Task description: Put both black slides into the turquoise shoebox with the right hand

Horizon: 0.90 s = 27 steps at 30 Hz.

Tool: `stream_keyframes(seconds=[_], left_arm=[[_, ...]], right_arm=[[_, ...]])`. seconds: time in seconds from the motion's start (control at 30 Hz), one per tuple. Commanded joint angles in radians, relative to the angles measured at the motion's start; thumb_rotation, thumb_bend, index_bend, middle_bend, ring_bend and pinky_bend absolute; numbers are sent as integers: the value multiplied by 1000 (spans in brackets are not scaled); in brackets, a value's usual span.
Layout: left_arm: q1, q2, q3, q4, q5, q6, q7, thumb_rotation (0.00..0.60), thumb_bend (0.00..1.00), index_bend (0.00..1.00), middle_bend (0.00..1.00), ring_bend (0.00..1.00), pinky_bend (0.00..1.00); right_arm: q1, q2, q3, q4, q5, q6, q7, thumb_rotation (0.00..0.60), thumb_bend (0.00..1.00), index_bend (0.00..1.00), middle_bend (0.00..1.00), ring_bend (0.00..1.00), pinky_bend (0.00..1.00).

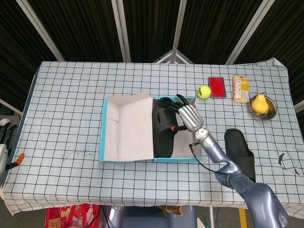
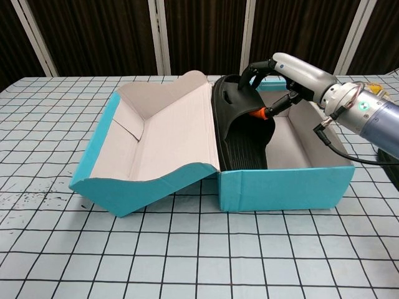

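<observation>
Small objects on the checked white-and-blue tablecloth [image 1: 71, 104]

At the far right side lie a yellow-green tennis ball [image 1: 204, 91], a flat red rectangular box [image 1: 217, 87], a yellow-orange snack packet [image 1: 240, 89], and a yellow pear [image 1: 259, 104] inside a round metal bowl [image 1: 270, 109].

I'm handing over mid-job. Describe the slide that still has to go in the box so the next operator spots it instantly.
Start at the open turquoise shoebox in the middle of the checked table. Off its right side, past the right hand, a black slide lies flat on the cloth near the front edge. Its twin stands tilted inside the box, held by the hand.
</observation>
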Motion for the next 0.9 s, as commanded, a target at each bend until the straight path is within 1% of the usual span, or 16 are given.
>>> stream_keyframes(seconds=[0.03, 0.43, 0.9], left_arm=[[0, 0, 0, 0, -1, -1, -1, 600, 346, 0, 0, 0, 0], [-4, -2, 3, 0, 2, -9, 2, 600, 346, 0, 0, 0, 0], [-2, 1, 3, 1, 6, -3, -6, 600, 346, 0, 0, 0, 0]], right_arm=[[3, 20, -6, -25, 0, -21, -17, 600, 351, 422, 539, 420, 37], [16, 107, -8, -139, 10, -92, -86, 600, 359, 422, 550, 420, 11], [20, 120, -6, -198, 28, -148, -141, 600, 359, 423, 555, 420, 12]])
